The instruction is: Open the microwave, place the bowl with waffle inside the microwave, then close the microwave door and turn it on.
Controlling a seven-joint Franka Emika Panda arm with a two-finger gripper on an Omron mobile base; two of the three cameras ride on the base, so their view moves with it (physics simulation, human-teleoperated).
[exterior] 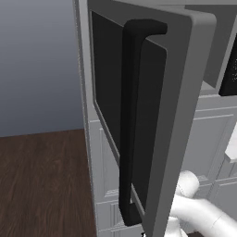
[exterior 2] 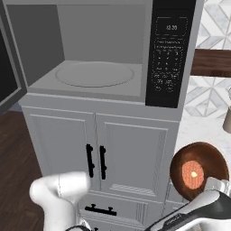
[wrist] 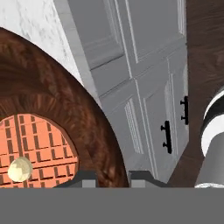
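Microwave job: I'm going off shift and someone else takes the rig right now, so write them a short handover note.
Tool: shut on the rim of the bowl, carried in front of the grey cabinets, below and right of the microwave.
Bowl: brown, with the waffle and a pale dab on top inside.
Microwave door: swung wide open to the left; turntable bare.
Done: door opened, bowl picked up.
Left: set the bowl on the turntable, let go, shut the door, press start on the control strip.
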